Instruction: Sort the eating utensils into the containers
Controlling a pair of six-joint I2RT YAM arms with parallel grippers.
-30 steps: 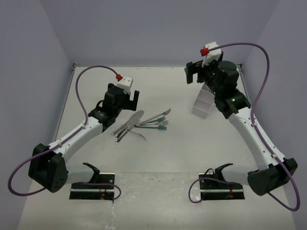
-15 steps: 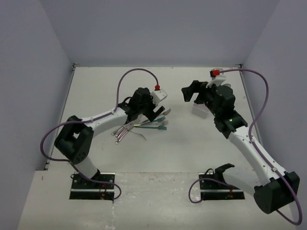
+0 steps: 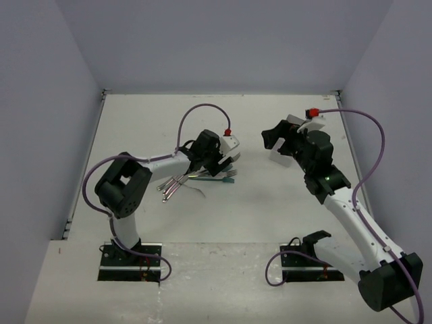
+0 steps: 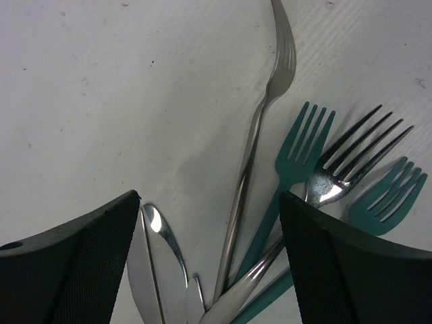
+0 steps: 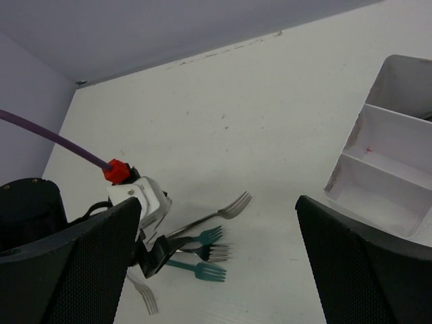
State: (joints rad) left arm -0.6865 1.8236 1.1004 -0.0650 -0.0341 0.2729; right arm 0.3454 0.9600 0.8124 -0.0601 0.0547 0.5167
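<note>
The eating utensils (image 3: pixel 183 181) lie in a fanned pile left of the table's middle. My left gripper (image 3: pixel 220 162) is down over the pile, open. Its jaws straddle the handles of a long silver fork (image 4: pixel 270 101), a teal fork (image 4: pixel 300 145) and another silver fork (image 4: pixel 337 175). Silver knives (image 4: pixel 158 270) lie by the left finger (image 4: pixel 81 263), and a second teal fork (image 4: pixel 385 199) by the right one. My right gripper (image 3: pixel 278 138) hangs open and empty above the table. The containers (image 5: pixel 391 155), one white box with three compartments, stand to its right, empty as far as the right wrist view shows.
Lilac walls close the table at the back and on both sides. The left arm's purple cable (image 3: pixel 196 115) arcs above the pile. One silver fork (image 5: pixel 145 297) sticks out at the pile's near side. The box (image 3: pixel 277 156) is mostly hidden behind my right gripper in the top view.
The left arm swung right and lowered its gripper onto the pile, and its jaws narrowed a little. The right gripper dropped and moved toward the near side, in front of the box.
</note>
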